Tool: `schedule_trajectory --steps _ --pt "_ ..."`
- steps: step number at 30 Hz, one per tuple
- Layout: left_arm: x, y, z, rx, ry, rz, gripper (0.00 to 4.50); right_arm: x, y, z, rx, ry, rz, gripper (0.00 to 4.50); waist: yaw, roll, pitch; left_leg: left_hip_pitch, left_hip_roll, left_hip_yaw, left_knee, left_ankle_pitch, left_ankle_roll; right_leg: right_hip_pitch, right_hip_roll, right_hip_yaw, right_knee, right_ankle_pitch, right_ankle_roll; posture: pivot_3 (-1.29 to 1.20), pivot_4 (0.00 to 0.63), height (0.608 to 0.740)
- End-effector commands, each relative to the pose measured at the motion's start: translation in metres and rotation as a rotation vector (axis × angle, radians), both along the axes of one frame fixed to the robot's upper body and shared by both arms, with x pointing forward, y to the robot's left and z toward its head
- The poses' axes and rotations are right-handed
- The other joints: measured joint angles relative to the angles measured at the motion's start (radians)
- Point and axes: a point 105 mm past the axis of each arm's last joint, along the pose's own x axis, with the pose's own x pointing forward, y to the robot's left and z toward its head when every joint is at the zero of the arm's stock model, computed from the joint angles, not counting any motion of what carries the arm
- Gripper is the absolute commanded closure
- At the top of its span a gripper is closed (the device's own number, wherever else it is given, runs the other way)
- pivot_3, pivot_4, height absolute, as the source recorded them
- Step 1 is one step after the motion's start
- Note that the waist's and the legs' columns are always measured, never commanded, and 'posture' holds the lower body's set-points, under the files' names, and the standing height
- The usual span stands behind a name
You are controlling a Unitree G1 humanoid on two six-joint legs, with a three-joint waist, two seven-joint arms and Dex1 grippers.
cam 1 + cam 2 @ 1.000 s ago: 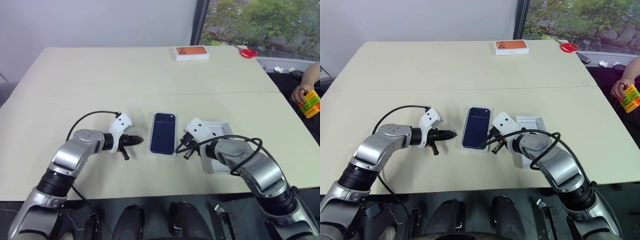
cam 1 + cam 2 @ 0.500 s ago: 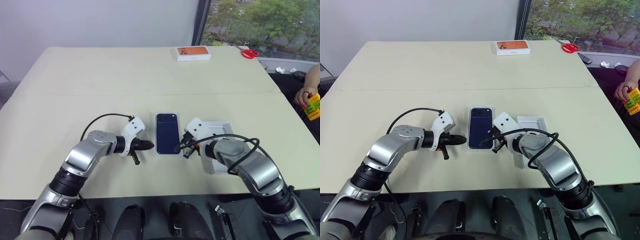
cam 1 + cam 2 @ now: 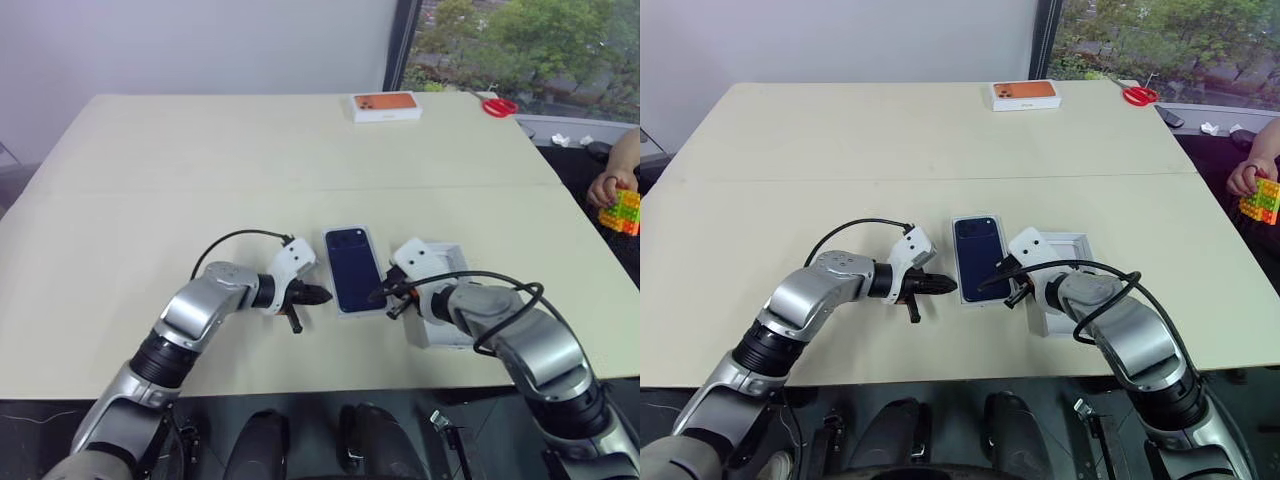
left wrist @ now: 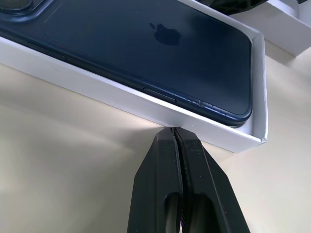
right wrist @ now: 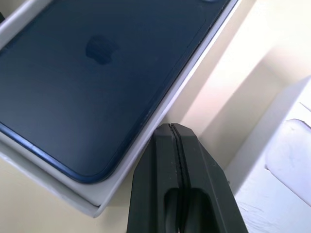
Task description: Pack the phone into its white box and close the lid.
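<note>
Both grippers are pinched shut and hold nothing. The left gripper point(image 3: 318, 295) pokes the box point(image 4: 146, 104) from its 9 o'clock side, the right gripper point(image 3: 378, 294) from 3 o'clock. The phone point(image 3: 354, 269) lies in the box (back up). The lid point(image 3: 445, 330) sits open at 3 o'clock.

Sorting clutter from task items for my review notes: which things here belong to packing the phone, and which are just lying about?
Job:
- phone, lying in the white box
- lid, beside it
- left pincer and right pincer, shut, flanking the box

Lying about:
- white box printed orange
- red scissors
- coloured bricks in a person's hand
</note>
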Motion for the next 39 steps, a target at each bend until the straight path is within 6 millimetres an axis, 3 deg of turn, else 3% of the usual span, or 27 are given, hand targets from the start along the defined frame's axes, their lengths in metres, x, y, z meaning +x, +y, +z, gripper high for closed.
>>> schedule_trajectory --steps 1,14,26,28,31,37,39 --pt "-0.006 -0.023 0.014 -0.048 -0.037 -0.085 4.41 -0.011 0.02 0.01 0.049 -0.018 0.105 4.5 0.0 0.0 0.0 0.0 0.0 0.0 0.0 0.0 0.0 0.0 0.0 0.0 0.0 0.0 0.0 0.0 0.15 0.74" --pt "-0.004 -0.018 0.017 -0.054 -0.03 -0.068 4.41 -0.011 0.014 0.012 0.041 -0.021 0.083 4.5 -0.001 0.0 0.0 0.0 0.0 0.0 0.0 0.0 0.0 0.0 0.0 0.0 0.0 0.0 0.0 0.0 0.15 0.74" --pt "0.005 0.011 0.035 -0.099 -0.023 0.012 4.41 -0.008 0.0 0.044 0.012 -0.093 0.071 4.5 -0.007 0.0 0.0 0.0 0.0 -0.001 0.0 0.0 0.0 0.0 0.001 0.0 0.0 0.0 0.0 0.0 0.15 0.74" --pt "0.004 0.023 0.04 -0.105 -0.03 0.015 4.41 -0.006 -0.004 0.058 0.051 -0.096 0.04 4.5 -0.01 0.0 0.0 0.0 0.0 -0.001 0.0 0.0 0.0 0.0 0.001 0.0 0.0 0.0 0.0 0.0 0.15 0.74" --pt "0.004 0.034 0.043 -0.095 -0.056 0.011 4.5 -0.004 -0.007 0.065 0.106 -0.062 -0.007 3.78 -0.011 0.0 0.0 0.0 0.001 0.0 0.0 0.0 0.0 0.0 0.001 0.0 0.0 0.0 0.0 0.0 0.15 0.74" --pt "0.002 0.053 0.051 -0.107 -0.079 -0.063 4.5 0.008 -0.024 0.061 0.13 -0.04 -0.18 0.84 -0.007 0.001 0.0 0.0 0.001 -0.001 0.0 0.0 0.0 0.0 0.0 0.0 0.0 0.0 0.0 0.0 0.15 0.74" --pt "-0.002 0.054 0.053 -0.111 -0.087 -0.096 4.5 0.01 -0.025 0.062 0.145 -0.034 -0.19 0.84 -0.007 0.001 0.0 0.0 0.0 0.0 0.0 0.0 0.0 0.0 0.0 0.0 0.0 0.0 0.0 0.0 0.15 0.74"
